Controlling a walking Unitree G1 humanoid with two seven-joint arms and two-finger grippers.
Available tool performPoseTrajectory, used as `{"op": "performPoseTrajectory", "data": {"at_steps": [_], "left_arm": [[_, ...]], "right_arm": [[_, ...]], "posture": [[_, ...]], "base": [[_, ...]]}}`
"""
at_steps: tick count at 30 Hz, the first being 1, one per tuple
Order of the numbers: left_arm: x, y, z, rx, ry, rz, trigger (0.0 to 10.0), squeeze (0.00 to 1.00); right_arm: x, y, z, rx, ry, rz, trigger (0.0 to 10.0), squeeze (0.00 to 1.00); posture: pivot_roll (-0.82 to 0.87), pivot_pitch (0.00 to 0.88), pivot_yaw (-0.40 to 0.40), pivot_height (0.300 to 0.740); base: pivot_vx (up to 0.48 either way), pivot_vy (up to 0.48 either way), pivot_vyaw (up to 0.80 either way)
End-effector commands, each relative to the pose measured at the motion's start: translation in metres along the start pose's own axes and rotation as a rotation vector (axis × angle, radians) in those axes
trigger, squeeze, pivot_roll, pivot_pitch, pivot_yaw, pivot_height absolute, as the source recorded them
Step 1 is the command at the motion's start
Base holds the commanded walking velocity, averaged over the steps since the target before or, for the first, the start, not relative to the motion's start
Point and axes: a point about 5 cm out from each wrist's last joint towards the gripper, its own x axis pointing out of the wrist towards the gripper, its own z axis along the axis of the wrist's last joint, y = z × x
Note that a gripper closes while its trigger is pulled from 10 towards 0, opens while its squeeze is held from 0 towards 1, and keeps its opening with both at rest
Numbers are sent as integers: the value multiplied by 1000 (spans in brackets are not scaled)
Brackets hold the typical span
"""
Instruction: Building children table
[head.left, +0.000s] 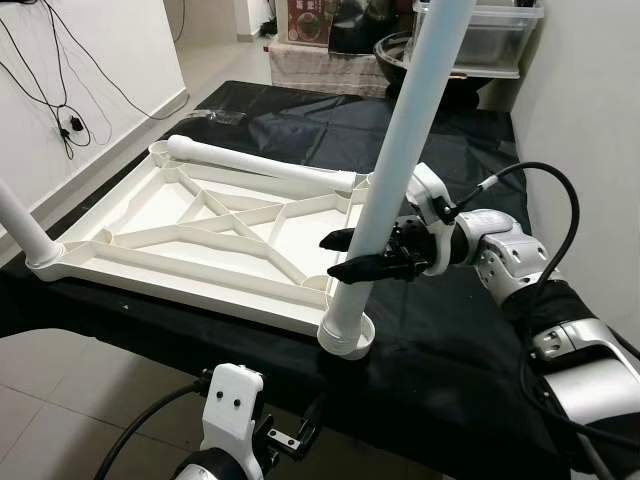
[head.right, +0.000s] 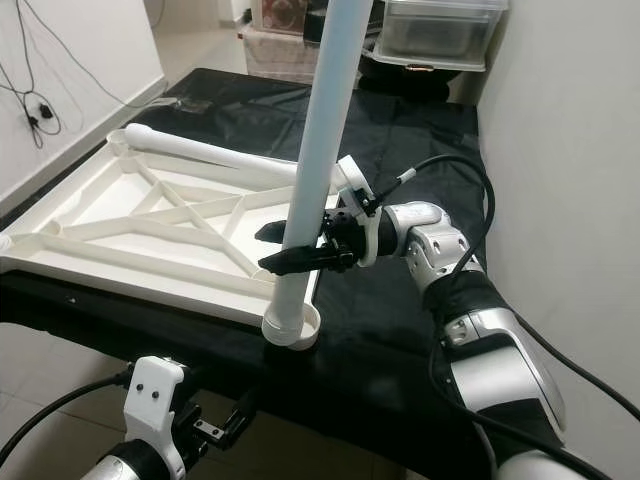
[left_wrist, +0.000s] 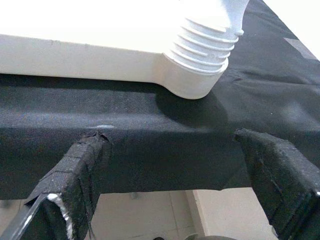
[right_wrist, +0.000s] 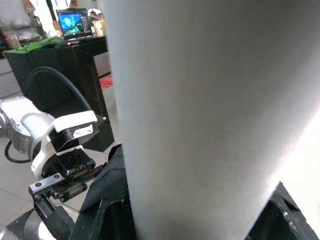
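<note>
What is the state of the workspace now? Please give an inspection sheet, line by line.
Surface: black cloth covering the work table.
Job's things: white tabletop lies underside up; upright leg stands in its near corner socket; second leg lies across the far edge; third leg stands at the left corner.
Clutter: nothing seen on the cloth.
Hands: right hand closed around the upright leg; left hand low, in front of the near table edge, open, holding nothing.
Cables: black wires on the left wall.
Surroundings: plastic storage boxes behind the table; tiled floor.
</note>
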Motion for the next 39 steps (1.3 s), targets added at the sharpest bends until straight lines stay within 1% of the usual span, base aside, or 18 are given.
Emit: {"op": "performPoseTrajectory", "data": {"at_steps": [1,9,19,26,28,29,33,34,39], "left_arm": [[-1,0,-5,6,23,7,10000,0],[-1,0,-5,2,22,10,10000,0],[-2,-1,-5,5,22,9,10000,0],[-2,-2,-5,3,20,9,10000,0],[-2,-2,-5,3,20,9,10000,0],[-2,-2,-5,2,20,11,10000,0],[-2,-2,-5,3,19,11,10000,0],[-2,-2,-5,3,19,12,10000,0],[-1,-2,-5,3,18,14,10000,0]], "right_arm": [[-1,-1,-4,5,26,-8,10000,0],[-4,-3,-12,25,35,-30,10000,0],[-2,-8,-12,-9,43,-68,10000,0],[-4,-11,-10,-31,67,-93,10000,0],[-4,-11,-10,-31,67,-93,10000,0],[-3,-11,-12,-39,87,-91,10000,0],[-2,-11,-14,-41,98,-91,10000,0],[-1,-11,-16,-47,115,-89,10000,0],[3,-10,-19,-62,133,-62,10000,0]], "posture": [[113,119,-36,740],[114,128,-37,740],[111,132,-41,740],[108,133,-41,740],[108,133,-41,740],[110,134,-42,740],[109,134,-41,740],[111,134,-41,740],[108,133,-41,740]], "base": [[0,0,0],[0,0,0],[0,0,0],[0,0,0],[0,0,0],[0,0,0],[0,0,0],[0,0,0],[0,0,0]]}}
